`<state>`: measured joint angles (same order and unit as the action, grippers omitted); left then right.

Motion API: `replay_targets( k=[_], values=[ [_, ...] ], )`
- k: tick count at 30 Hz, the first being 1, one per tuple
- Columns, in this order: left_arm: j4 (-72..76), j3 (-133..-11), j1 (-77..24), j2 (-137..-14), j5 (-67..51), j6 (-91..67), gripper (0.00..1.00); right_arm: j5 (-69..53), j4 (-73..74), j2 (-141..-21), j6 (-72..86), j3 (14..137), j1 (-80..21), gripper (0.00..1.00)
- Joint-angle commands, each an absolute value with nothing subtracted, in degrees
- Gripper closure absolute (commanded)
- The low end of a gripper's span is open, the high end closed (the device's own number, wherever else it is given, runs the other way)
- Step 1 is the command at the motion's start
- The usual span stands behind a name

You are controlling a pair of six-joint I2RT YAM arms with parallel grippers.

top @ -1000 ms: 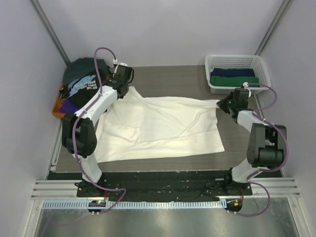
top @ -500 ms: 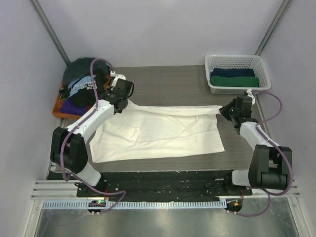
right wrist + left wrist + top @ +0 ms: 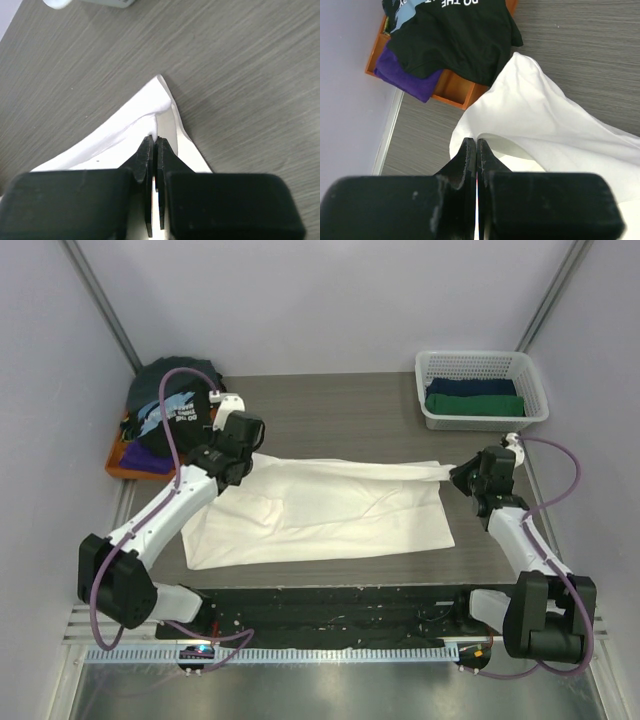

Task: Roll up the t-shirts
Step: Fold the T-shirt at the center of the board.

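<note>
A cream-white t-shirt (image 3: 330, 508) lies spread on the table, its far edge folded over toward the near side. My left gripper (image 3: 238, 462) is shut on the shirt's far left edge (image 3: 530, 105). My right gripper (image 3: 462, 471) is shut on its far right corner (image 3: 150, 110). The fold runs between the two grippers. A pile of other t-shirts sits at the far left: a black one with pale-blue lettering (image 3: 170, 405) on top, a purple one (image 3: 140, 455) under it; both show in the left wrist view, black (image 3: 460, 35) and purple (image 3: 405, 77).
The pile sits in an orange tray (image 3: 118, 466) at the table's far left edge. A white lattice basket (image 3: 478, 368) at the far right holds rolled dark blue and green cloth. Grey walls close in left and right.
Both grippers have pulled the shirt's far edge toward the near side, folding it over. The left arm has drawn back toward the near left; the right gripper has moved nearer too.
</note>
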<state>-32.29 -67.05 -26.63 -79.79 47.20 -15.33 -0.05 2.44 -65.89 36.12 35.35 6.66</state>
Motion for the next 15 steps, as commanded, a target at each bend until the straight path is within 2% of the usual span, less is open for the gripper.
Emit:
replay_targets(
  k=[1,13,14,15],
  values=[
    [-31.81,-62.94,-27.68,-75.68,50.19,-20.72,1.0,2.46,2.82,-62.85,38.14,31.92,7.03,0.99],
    [-32.96,-46.41,-29.97,-69.97,41.75,-33.57,1.0,2.2,0.53,-60.73,43.41,22.15,6.94,0.98],
    [-33.05,-45.1,-29.97,-69.0,41.4,-34.44,1.0,2.28,0.53,-60.82,43.68,21.8,7.03,0.95],
    [-33.57,-44.57,-30.06,-68.39,40.53,-34.98,1.0,2.46,0.79,-60.73,43.86,21.36,7.03,0.78]
  ],
)
